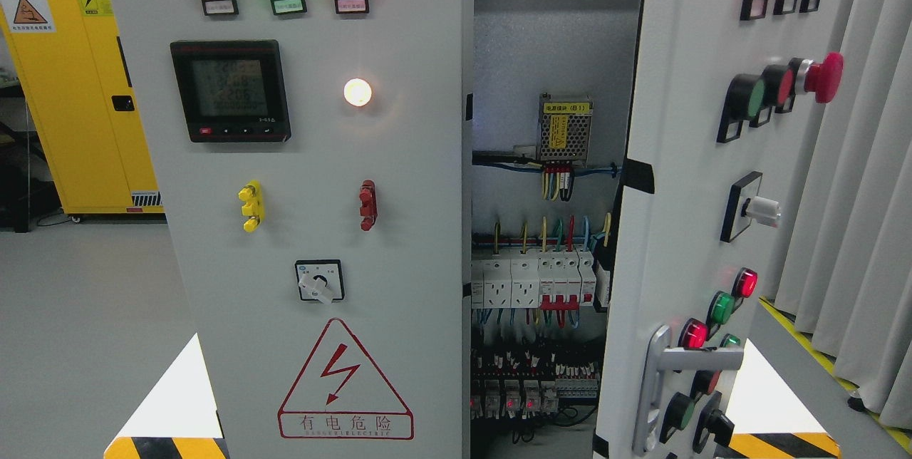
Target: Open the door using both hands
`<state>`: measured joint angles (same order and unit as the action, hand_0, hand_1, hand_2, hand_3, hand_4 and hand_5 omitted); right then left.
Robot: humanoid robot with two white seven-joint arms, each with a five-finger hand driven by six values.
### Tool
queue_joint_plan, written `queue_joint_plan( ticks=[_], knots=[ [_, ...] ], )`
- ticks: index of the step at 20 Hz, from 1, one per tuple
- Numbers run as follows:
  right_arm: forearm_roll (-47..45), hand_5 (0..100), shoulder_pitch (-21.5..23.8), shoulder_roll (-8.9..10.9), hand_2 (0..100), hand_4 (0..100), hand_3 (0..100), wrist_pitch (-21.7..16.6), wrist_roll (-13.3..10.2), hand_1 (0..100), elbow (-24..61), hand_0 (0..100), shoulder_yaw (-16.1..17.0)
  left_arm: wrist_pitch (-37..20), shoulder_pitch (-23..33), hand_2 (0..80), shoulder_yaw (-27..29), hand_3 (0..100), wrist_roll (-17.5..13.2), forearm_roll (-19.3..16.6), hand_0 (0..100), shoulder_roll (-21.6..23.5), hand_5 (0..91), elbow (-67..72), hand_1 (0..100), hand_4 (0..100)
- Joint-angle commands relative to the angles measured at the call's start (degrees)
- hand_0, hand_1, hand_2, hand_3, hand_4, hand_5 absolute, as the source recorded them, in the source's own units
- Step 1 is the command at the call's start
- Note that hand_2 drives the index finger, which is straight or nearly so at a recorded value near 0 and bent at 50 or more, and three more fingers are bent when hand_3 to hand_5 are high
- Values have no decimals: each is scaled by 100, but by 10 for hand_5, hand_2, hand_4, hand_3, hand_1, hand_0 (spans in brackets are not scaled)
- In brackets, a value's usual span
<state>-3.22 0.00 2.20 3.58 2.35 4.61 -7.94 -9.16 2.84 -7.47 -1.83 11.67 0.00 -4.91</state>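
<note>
— Where is the door found?
— The right door (684,181) is seen swung outward, its handle (659,380) low on its face; wiring (541,266) is exposed in the gap. The left door (299,195) is shut.
— And the fingers?
— No hand is shown, so their state cannot be told.

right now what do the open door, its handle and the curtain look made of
Open door: seemingly sheet metal, matte pale grey paint, flat and thin-edged.
Handle: looks like metal, satin silver sheen.
Curtain: fabric, pale grey, hanging in soft vertical folds.
</note>
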Motion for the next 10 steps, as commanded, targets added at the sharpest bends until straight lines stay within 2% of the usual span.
queue_joint_plan(
  ticks=[1,7,10],
  knots=[
    [-3,0,114,9,40,0,0,3,2,500,4,0,-6,11,15,0,0,0,25,2,120,36,0,26,556,0],
    [-3,0,123,-18,40,0,0,3,2,500,13,0,-6,-33,-11,0,0,0,16,2,120,62,0,-62,556,0],
    [-3,0,114,-18,40,0,0,3,2,500,13,0,-6,-77,67,0,0,0,16,2,120,97,0,-753,556,0]
  ],
)
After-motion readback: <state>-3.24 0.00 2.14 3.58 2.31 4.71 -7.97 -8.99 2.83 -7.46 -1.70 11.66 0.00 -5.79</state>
